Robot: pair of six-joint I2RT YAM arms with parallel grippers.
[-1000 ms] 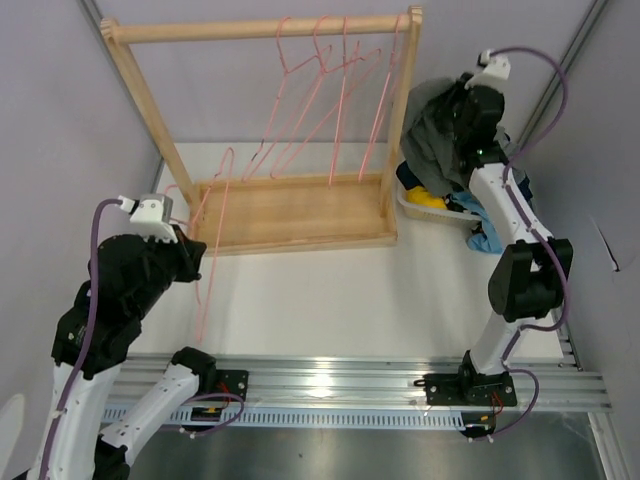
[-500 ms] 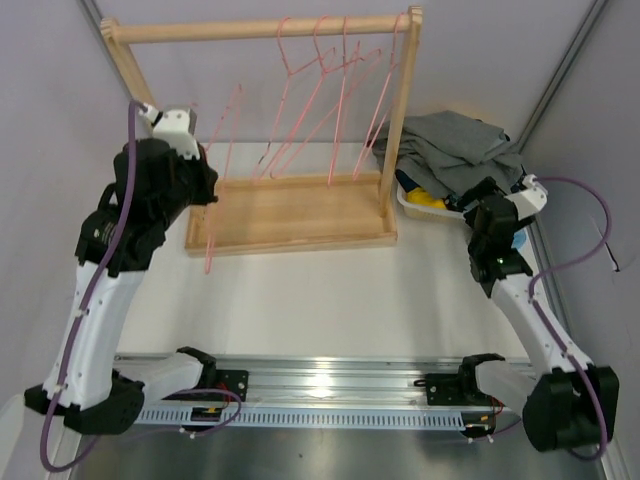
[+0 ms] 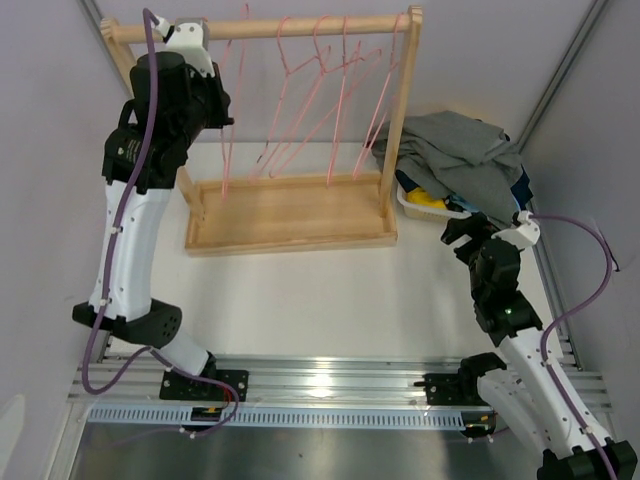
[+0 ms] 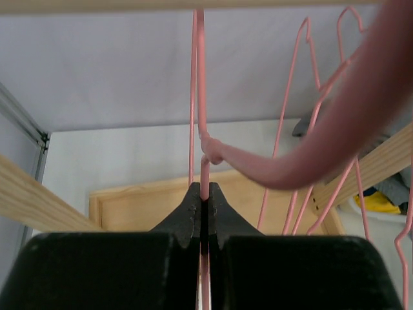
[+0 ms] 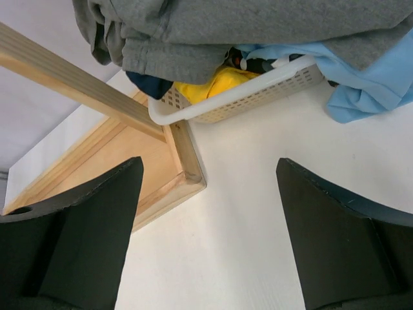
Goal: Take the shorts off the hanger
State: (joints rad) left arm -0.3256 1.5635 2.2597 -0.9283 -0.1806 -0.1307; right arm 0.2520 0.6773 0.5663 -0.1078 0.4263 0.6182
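Pinching the thin wire of a pink hanger (image 4: 201, 97) with the left gripper (image 4: 201, 194), jaws pressed tight on it, high up by the top rail (image 3: 260, 28) of the wooden rack (image 3: 290, 215); whether hooked over that rail, cannot tell; next to other pink hangers (image 3: 340, 100) along the rail; keeping the right gripper (image 5: 210, 174) spread wide with nothing between its jaws, low over the white table (image 5: 232, 258) near the rack's corner; finding the grey shorts (image 3: 455, 150) heaped on top of a white basket (image 5: 245, 97) of coloured clothes, right of the rack, apart from both grippers.
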